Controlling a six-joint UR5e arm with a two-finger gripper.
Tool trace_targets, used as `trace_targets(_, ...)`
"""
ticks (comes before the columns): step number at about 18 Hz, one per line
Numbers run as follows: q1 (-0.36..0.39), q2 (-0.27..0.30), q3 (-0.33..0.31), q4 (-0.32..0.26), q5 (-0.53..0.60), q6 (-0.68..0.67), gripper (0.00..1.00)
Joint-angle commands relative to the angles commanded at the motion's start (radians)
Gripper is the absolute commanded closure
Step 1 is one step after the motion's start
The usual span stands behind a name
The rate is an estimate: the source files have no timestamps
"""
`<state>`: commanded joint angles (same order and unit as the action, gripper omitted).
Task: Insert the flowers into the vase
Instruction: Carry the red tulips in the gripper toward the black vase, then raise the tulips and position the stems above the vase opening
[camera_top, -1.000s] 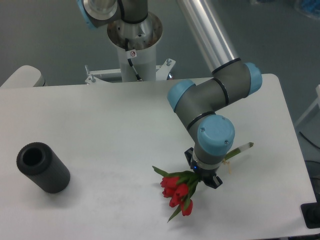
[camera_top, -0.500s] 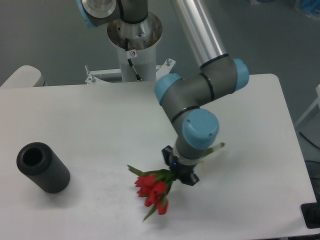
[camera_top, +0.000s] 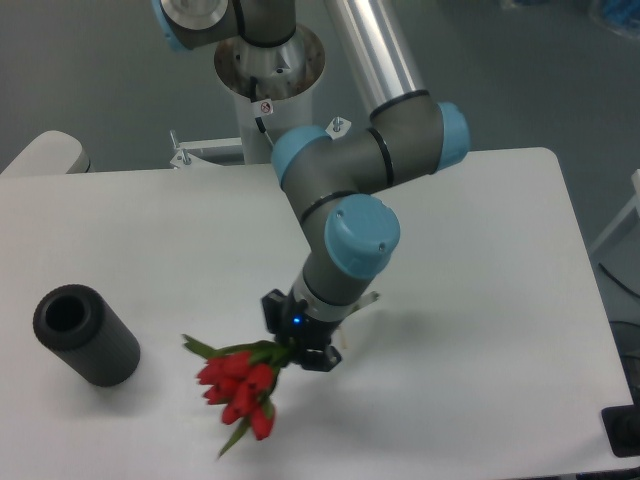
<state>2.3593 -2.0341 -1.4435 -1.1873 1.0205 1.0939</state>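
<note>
While gripper (camera_top: 297, 340)-held, flowers (camera_top: 238, 388) near vase (camera_top: 85, 335)

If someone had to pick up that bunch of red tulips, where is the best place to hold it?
Probably by the stems, just behind the green leaves, coming from above. That is where the robot's hand holds the bunch of red tulips with green leaves now. The stems are narrow and firm; the buds look soft and would crush.
</note>
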Motion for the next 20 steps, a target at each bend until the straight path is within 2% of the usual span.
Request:
trace_targets(5,0.003,0.021,0.006,0.000,-0.307,-0.098,1.00)
trace_targets(6,0.003,0.025,0.011,0.003,-0.338,-0.115,1.00)
trace_targets(9,0.003,0.051,0.021,0.014,-0.347,-0.105,1.00)
trace_targets(12,0.002,0.064,0.018,0.089,-0.375,-0.106,1.00)
trace_targets(15,-0.005,0.068,0.011,0.136,-0.462,-0.115,1.00)
trace_targets(20,-0.051,0.103,0.005,0.150,-0.502,-0.111,1.00)
